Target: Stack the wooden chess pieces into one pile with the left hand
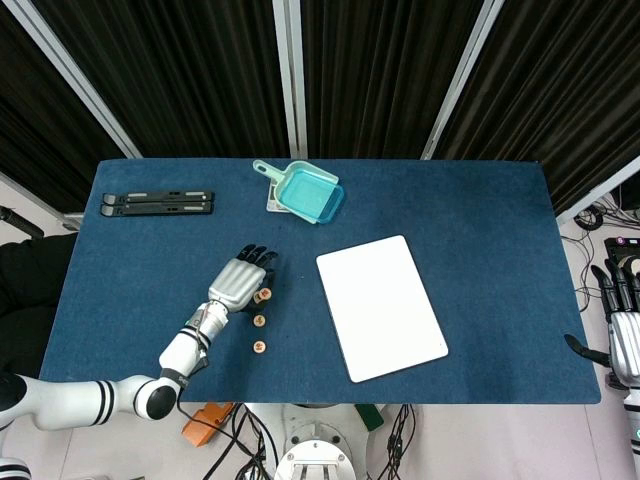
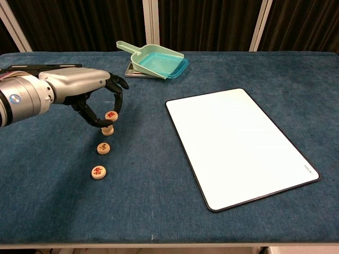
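While pinched piece hangs over target: squaring-up before release — the whole job of this step.

Left hand point(image 2: 98, 100): curled over the row of pieces, thumb and a fingertip pinching one wooden chess piece point(image 2: 110, 116) by its rim; other fingers arched above, holding nothing else.

Held piece: tilted, red character facing up and toward the chest camera, lower edge just above or perhaps touching the piece beneath point(image 2: 107, 130) — contact not certain from either view.

Target piece: flat on the blue table point(image 2: 238, 233), its side showing below the held piece in the chest view; in the head view visible beside the hand point(image 1: 240, 283), partly overlapped by the held piece.

Remaining pieces: second piece point(image 2: 104, 148) and nearest piece point(image 2: 98, 172) lying flat in a line toward the robot, well apart from each other, untouched.

Doing it well: levelling the held piece first, since a tilted disc is likely to slide off; centring rim over rim; lowering until flat contact; then opening thumb and fingertip gently and lifting straight up, so as not to drag the top piece sideways.

Risk: thumb sits low beside the target — a sideways nudge could shift it.

Right hand point(image 1: 622, 325): off the right table edge, fingers loosely spread, holding nothing.
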{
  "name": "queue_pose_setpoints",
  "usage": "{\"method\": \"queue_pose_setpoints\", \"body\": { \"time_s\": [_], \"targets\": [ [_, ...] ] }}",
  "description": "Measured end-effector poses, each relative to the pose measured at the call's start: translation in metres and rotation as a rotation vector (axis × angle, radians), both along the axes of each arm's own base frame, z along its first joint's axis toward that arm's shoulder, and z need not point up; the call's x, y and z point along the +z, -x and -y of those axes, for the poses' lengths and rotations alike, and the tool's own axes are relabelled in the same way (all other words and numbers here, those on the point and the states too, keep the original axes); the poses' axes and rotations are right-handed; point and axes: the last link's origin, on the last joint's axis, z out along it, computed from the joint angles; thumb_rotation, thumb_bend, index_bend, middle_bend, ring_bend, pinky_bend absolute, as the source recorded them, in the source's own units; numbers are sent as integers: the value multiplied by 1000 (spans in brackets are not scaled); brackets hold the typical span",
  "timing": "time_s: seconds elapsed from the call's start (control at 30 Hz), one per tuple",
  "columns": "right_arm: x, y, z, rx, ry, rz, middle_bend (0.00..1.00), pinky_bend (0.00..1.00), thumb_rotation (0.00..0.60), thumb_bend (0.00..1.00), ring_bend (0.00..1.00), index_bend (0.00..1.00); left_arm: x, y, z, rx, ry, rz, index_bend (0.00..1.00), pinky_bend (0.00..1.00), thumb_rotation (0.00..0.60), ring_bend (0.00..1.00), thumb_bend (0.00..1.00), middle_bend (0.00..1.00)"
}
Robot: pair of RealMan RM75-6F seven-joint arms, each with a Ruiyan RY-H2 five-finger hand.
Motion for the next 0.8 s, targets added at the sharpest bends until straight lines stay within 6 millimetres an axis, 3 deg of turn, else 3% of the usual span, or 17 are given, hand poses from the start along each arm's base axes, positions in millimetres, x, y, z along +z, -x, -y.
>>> {"method": "queue_pose_setpoints", "body": {
  "time_s": [0.8],
  "targets": [
    [-2,-1,-1,0,0,2,45,37,600,189,0,0,-2,11,-2,34,-4,-24,512,1,600,0,342,84]
  ]
}}
